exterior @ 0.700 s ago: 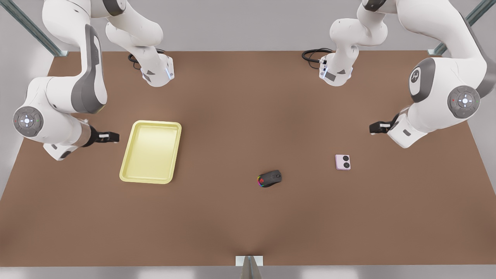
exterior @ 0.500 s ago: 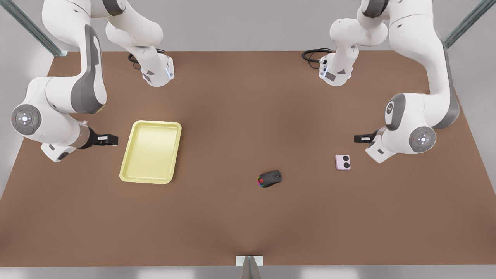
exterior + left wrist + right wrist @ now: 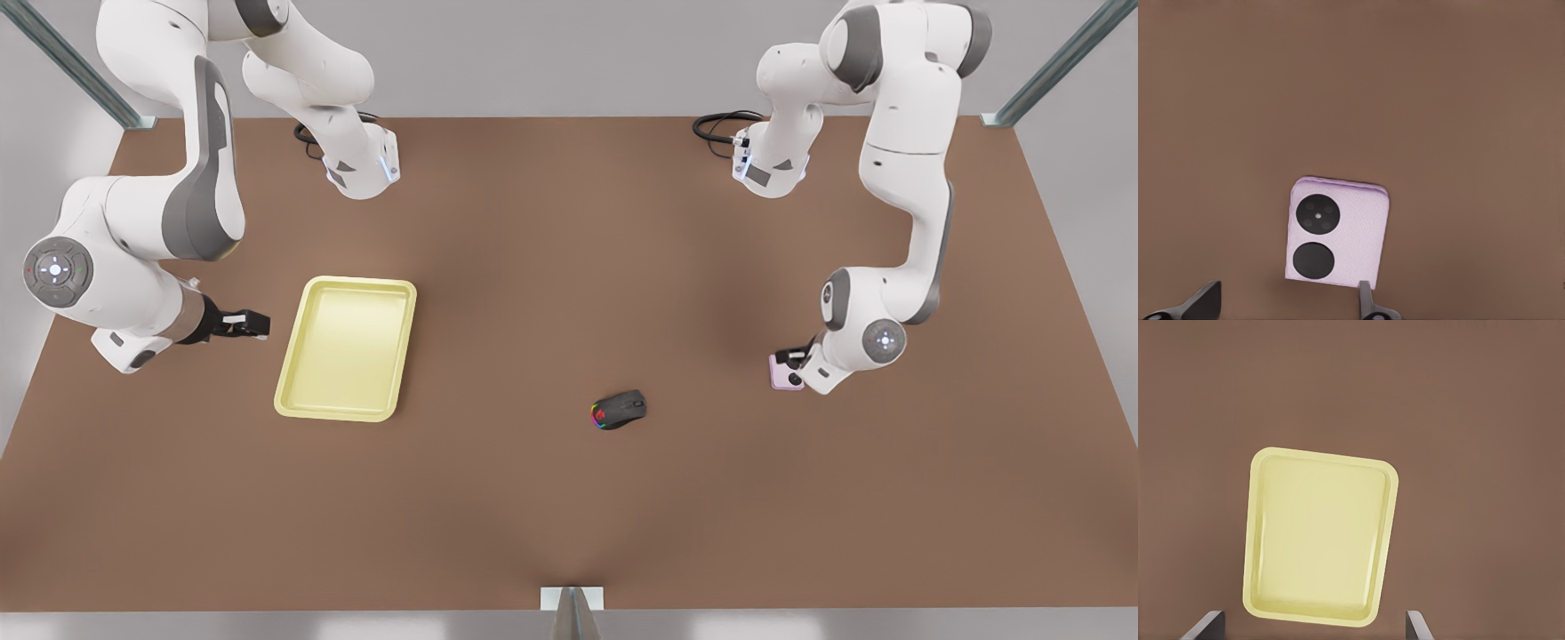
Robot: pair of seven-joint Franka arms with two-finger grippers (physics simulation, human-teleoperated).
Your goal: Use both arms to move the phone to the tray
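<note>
Your brown desk (image 3: 533, 498) meets grey walls. The left tool (image 3: 794, 357), released, hovers over the phone (image 3: 1337, 232); the right tool (image 3: 252, 323), released, waits at the tray's (image 3: 293, 391) nine o'clock.

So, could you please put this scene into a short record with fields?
phone: flat on the table, front view's right
left gripper: open, over the phone
tray: front view's left, nothing in it
right gripper: open, waits beside the tray
mouse: between tray and phone, apart from both
</note>
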